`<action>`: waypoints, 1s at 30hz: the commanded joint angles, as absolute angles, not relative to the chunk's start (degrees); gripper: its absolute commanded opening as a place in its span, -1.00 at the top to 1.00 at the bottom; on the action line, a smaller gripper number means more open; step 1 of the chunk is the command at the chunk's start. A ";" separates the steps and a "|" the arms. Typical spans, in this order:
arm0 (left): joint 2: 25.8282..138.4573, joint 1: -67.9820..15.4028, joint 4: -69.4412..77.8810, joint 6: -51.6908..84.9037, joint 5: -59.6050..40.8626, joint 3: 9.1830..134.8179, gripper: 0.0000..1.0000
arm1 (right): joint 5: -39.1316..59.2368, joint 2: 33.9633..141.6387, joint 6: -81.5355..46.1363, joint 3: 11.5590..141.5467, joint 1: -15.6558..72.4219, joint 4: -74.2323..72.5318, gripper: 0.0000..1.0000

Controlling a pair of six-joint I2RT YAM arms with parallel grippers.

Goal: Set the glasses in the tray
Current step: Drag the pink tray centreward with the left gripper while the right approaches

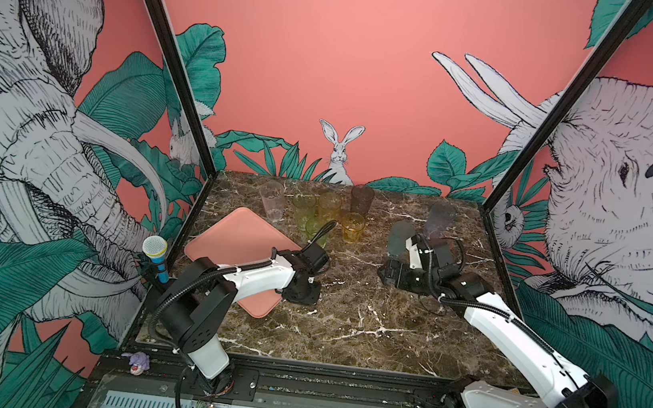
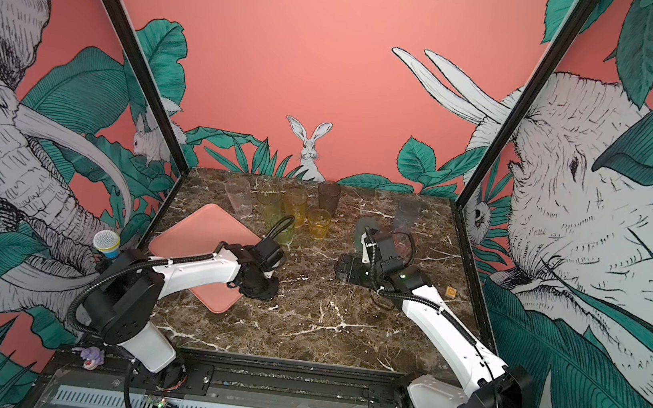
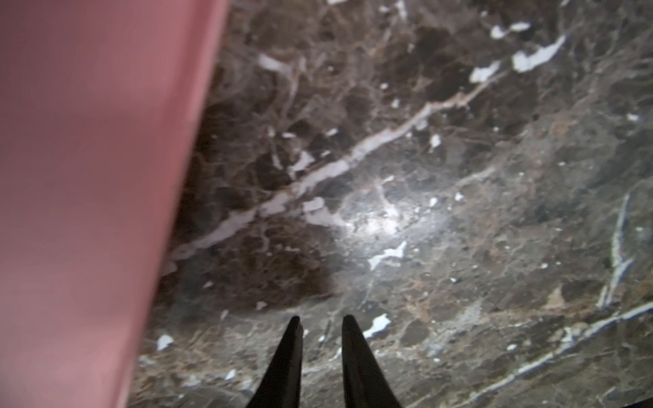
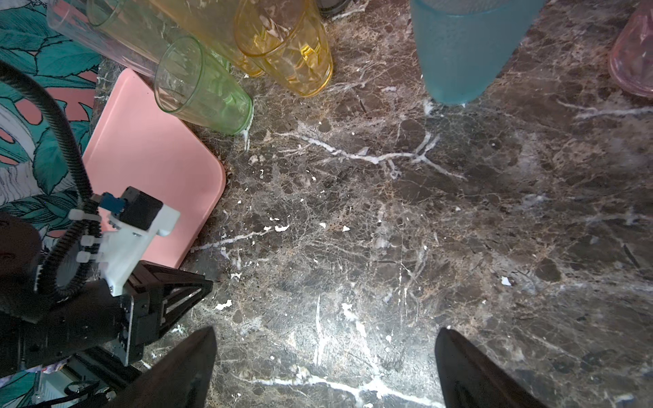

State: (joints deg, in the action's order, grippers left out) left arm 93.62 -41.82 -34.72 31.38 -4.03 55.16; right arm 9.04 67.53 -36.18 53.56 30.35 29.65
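Observation:
The salmon-pink tray (image 1: 237, 236) (image 4: 152, 159) lies empty at the left of the marble table, and its edge (image 3: 88, 176) shows in the left wrist view. Several glasses stand behind it: clear (image 1: 273, 201), green (image 1: 303, 206), amber (image 1: 329, 205), smoky grey (image 1: 361, 200), short amber (image 1: 352, 227) (image 4: 293, 53) and short green (image 4: 208, 92). Teal-grey (image 1: 400, 238) (image 4: 459, 53), lavender (image 1: 439, 218) and pink (image 4: 632, 63) ones stand to the right. My left gripper (image 1: 300, 294) (image 3: 321, 319) points down beside the tray's right edge, jaws narrowly apart and empty. My right gripper (image 1: 390, 275) (image 4: 327, 332) hangs open over bare marble.
A toy microphone (image 1: 155, 252) is clamped at the table's left edge. A small orange block (image 2: 451, 291) lies near the right edge. A purple toy (image 1: 137, 361) sits on the front rail. Black frame posts rise at the back corners.

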 commanded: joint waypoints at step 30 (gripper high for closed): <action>89.12 -34.87 -29.08 34.17 -8.65 47.27 -0.18 | 7.90 64.51 -38.32 49.14 30.59 29.37 -0.98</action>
State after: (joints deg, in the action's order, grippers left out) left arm 89.86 -34.30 -33.12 30.81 -1.02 49.43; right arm 8.36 64.45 -37.36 50.04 30.35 30.37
